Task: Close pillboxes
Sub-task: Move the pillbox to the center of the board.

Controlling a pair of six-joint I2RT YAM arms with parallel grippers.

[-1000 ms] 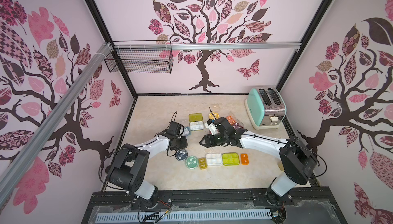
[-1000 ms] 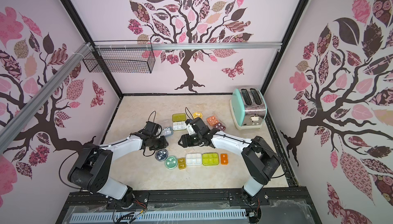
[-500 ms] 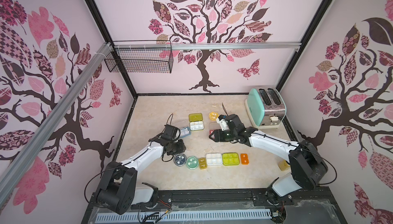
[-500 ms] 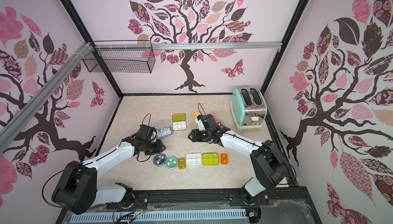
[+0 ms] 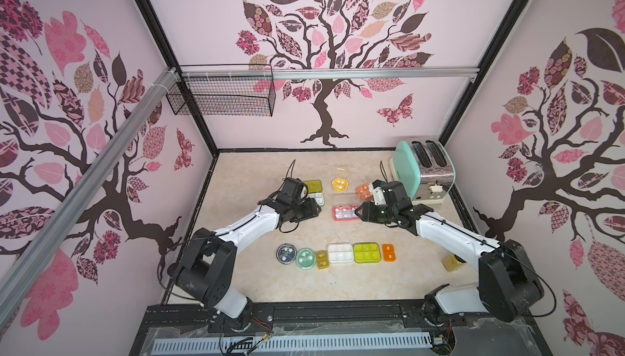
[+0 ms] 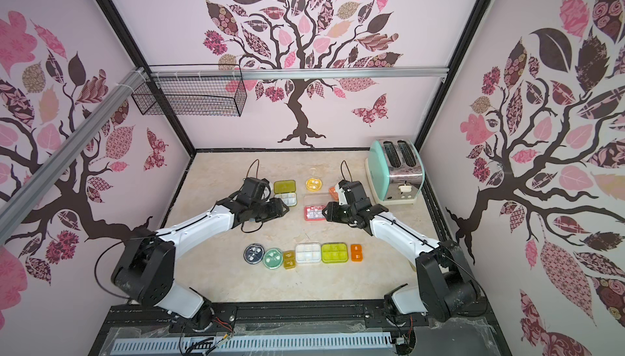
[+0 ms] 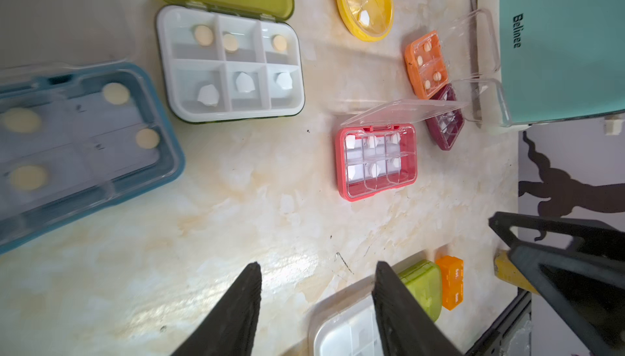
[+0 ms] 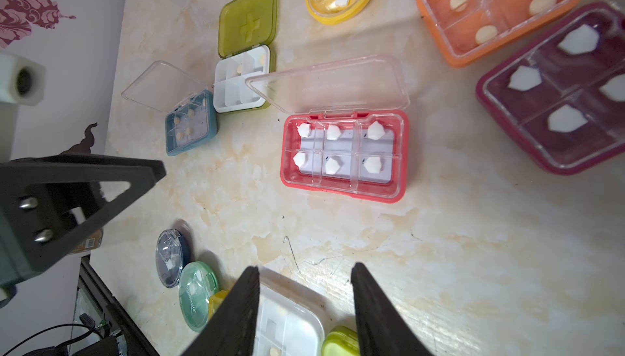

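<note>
Our left jaws have swung forward; both pairs part-open, empty. We're likely onto the red box ahead of the right jaws: next, tip its lid down.

"Belinee" in dark letters on the mint side of the toaster, clear in the left wrist view. In both top views that side of the toaster shows only a tiny dark mark, too small to read. Raised plus sign on the lime lid, lying open well apart from the toaster. White print in two lines on the small orange box, also well apart from the toaster; blurred, unreadable. Embossed lettering on the green round box, can't make it out. Barcode label on a brown thing at the worktop edge, far from the toaster; digits unreadable.
</note>
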